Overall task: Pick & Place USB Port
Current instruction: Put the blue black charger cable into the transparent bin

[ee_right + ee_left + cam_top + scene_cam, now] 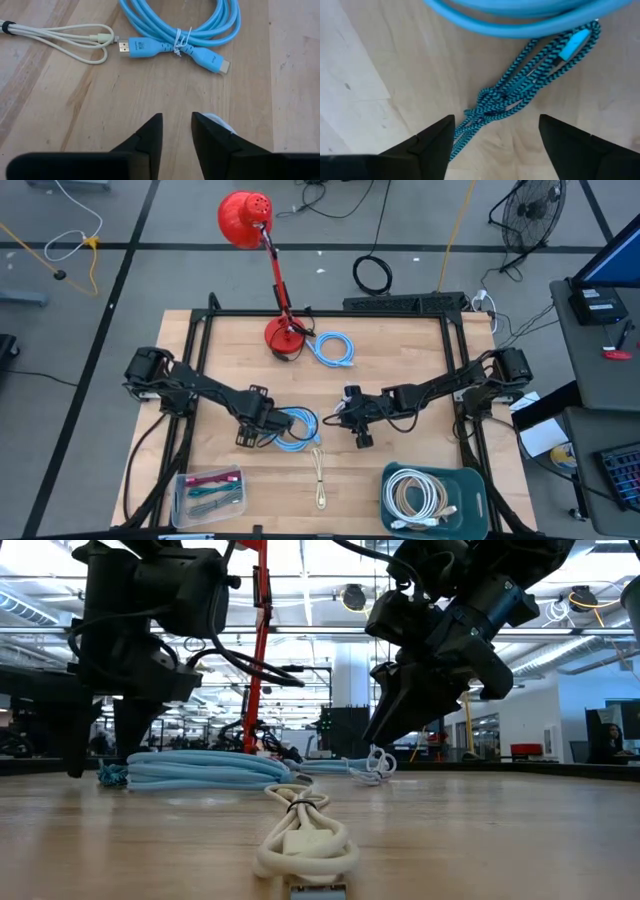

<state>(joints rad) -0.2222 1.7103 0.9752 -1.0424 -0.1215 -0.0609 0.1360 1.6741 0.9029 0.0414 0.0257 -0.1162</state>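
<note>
A braided teal-and-black cable (520,85) with a teal plug (572,42) lies bunched on the wooden table, beside a coil of light-blue cable (298,428). My left gripper (496,117) points down over it, open, one finger on either side of the braid's knot without touching it; in the high view it (258,430) stands left of the coil. My right gripper (177,116) hovers right of the coil (185,25) with a narrow gap and nothing between its fingers. A small white thing (217,121) shows behind one finger. No separate USB port shows.
A cream cable (318,475) lies near the front edge, its metal plug (318,890) toward the low camera. A second light-blue coil (335,348) and a red lamp's base (283,335) stand at the back. Bins sit front left (210,492) and front right (432,498).
</note>
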